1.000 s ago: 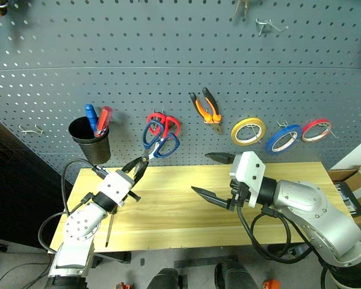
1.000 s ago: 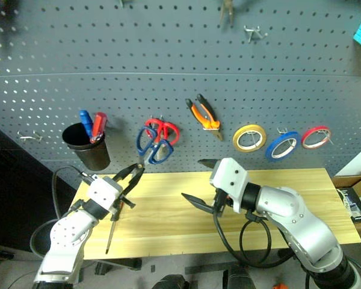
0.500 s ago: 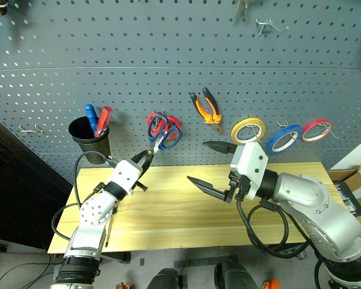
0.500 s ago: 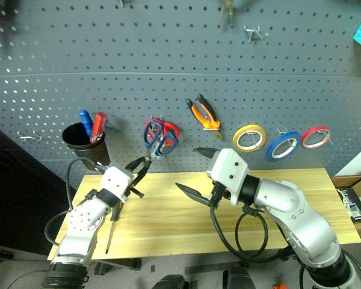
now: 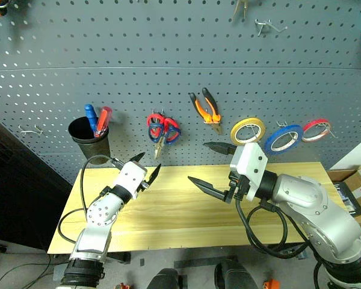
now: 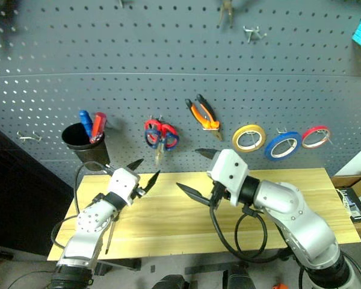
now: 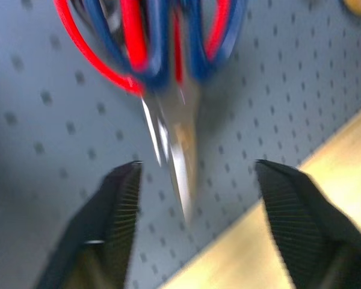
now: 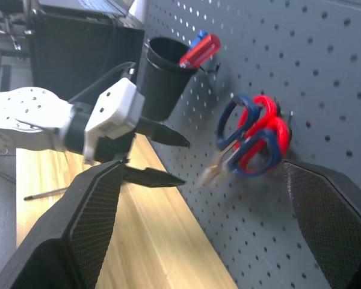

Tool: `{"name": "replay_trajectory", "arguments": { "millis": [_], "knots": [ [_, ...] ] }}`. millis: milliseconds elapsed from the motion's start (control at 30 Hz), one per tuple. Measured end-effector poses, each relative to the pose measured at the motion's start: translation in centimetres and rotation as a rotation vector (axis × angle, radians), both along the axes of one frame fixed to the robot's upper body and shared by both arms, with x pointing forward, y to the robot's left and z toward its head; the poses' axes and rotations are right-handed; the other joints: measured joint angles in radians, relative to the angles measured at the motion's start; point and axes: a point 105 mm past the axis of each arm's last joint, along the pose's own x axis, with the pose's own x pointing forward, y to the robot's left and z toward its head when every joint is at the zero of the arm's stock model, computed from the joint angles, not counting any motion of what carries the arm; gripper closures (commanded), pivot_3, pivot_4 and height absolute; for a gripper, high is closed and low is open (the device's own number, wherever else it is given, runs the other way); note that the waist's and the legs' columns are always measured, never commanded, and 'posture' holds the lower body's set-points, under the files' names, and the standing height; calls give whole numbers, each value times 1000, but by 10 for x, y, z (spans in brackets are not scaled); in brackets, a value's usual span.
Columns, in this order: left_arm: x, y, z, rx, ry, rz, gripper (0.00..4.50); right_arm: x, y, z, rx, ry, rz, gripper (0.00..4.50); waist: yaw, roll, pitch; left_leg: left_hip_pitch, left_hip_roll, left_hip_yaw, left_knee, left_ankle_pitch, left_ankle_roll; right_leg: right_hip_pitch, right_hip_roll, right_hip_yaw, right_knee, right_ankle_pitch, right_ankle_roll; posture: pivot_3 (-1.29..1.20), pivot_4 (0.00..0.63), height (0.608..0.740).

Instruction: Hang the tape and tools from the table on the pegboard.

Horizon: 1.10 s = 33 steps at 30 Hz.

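Nearest on the light wooden desk (image 5: pixel 180 214), the slim screwdriver (image 6: pixel 108 236) lies at the left end, partly under the left arm. Above the desk's left half the left gripper (image 5: pixel 147 165) has its two black fingers spread apart and holds nothing; its tips point up toward the board, just below the scissors. To the right, over the desk's middle, the right gripper (image 5: pixel 209 167) stands wide open and empty, its fingers pointing left. Behind the desk rises the dark grey pegboard (image 5: pixel 168 60). On it, from left to right, hang a black cup (image 5: pixel 90 139) with a blue and a red handle sticking out, the dark-blue-handled scissors (image 5: pixel 163 133) hanging blades down over the red-handled scissors (image 5: pixel 154 120) on one hook, the orange-and-black pliers (image 5: pixel 207 109), a yellow tape roll (image 5: pixel 248 130), the blue tape (image 5: pixel 283 138) and a red tape roll (image 5: pixel 316 129). The blue scissors hang free of the left gripper's fingers, with their tips just above it.
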Motion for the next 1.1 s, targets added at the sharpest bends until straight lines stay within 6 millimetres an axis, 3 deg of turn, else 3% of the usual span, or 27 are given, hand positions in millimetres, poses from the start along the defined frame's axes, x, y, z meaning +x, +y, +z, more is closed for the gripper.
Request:
{"name": "replay_trajectory", "arguments": {
  "millis": [67,167,300,333,433,533,633,800,1100],
  "knots": [
    [-15,9,-23,-34,140,34,658,4,-5,-16,-41,64,-58,0,-3,0,0,0,0,0,0,0,0,0,0,0,0,0,0,31,141,740],
    [-35,41,-52,-54,349,164,658,9,-11,-43,-83,212,-154,0,-1,0,0,0,1,-1,0,0,0,0,1,0,1,0,0,51,145,740],
    [-41,102,-55,-24,479,401,658,6,0,-56,-49,380,-167,0,7,1,1,1,1,-2,0,0,-1,2,1,-1,2,1,-1,67,146,740],
    [-41,107,-56,-30,507,427,658,4,4,-54,-43,393,-146,0,8,1,1,1,1,-2,0,0,-1,2,1,-1,1,1,-1,67,146,740],
    [-40,113,-73,-57,647,474,658,4,12,-47,-34,401,-118,0,11,2,0,1,-1,-2,1,1,0,2,0,-1,1,2,0,71,147,740],
    [-33,107,-88,-82,758,461,658,6,17,-41,-46,387,-108,0,9,0,0,1,-1,-3,0,1,0,1,1,-1,1,2,0,60,147,740],
    [-16,99,-88,-95,781,439,658,9,20,-41,-61,388,-106,0,6,0,0,0,-1,-2,0,0,0,-1,0,-1,0,2,0,53,148,740],
    [3,103,-88,-129,797,488,658,11,24,-36,-80,366,-88,0,-3,0,0,0,-1,-1,0,0,0,-1,0,0,0,2,0,32,151,740],
    [-6,111,-107,-157,898,553,658,13,24,-35,-92,358,-86,0,-15,0,0,0,-1,-1,0,1,0,-1,0,0,1,2,0,22,154,740]
  ]
}}
